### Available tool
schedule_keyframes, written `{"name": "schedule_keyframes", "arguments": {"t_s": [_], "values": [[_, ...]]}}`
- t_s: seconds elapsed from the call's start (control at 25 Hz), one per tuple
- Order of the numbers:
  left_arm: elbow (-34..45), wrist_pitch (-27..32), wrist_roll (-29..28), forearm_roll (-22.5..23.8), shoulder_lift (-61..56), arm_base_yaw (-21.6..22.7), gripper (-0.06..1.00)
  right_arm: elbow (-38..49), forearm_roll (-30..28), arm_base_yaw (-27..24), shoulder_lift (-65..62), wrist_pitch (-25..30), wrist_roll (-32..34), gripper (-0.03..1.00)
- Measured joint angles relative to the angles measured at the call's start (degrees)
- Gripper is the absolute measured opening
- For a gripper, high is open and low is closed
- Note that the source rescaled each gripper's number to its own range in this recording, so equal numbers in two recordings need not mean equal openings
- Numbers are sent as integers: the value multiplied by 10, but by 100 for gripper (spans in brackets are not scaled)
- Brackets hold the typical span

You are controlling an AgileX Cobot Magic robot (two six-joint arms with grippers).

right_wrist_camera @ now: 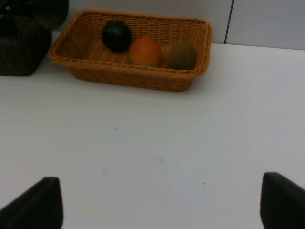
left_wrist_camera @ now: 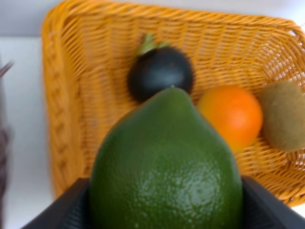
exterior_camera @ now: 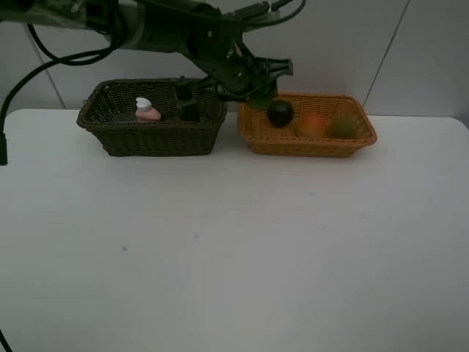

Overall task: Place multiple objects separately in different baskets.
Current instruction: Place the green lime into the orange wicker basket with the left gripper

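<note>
My left gripper is shut on the green avocado and holds it above the left end of the light orange basket. Inside that basket lie the dark mangosteen, the orange-red peach and the brown kiwi. The dark brown basket to the left holds the pink white-capped bottle and the dark green pump bottle. My right gripper stands open over bare table, well in front of the orange basket, and holds nothing.
Both baskets stand side by side along the back of the white table, close to the wall. The left arm reaches in from the upper left, across the dark basket. A black cable hangs at the far left.
</note>
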Motion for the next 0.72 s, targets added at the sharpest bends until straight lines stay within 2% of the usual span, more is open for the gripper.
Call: {"name": "schedule_keyframes", "arguments": {"t_s": [0.28,0.48,0.72], "values": [[-29,-52,54,0,56,-3,56,0,0,0,0,0,0,100],[-28,-90,61,0,79,-3,56,0,0,0,0,0,0,100],[-30,-110,66,0,91,-4,56,0,0,0,0,0,0,100]]}}
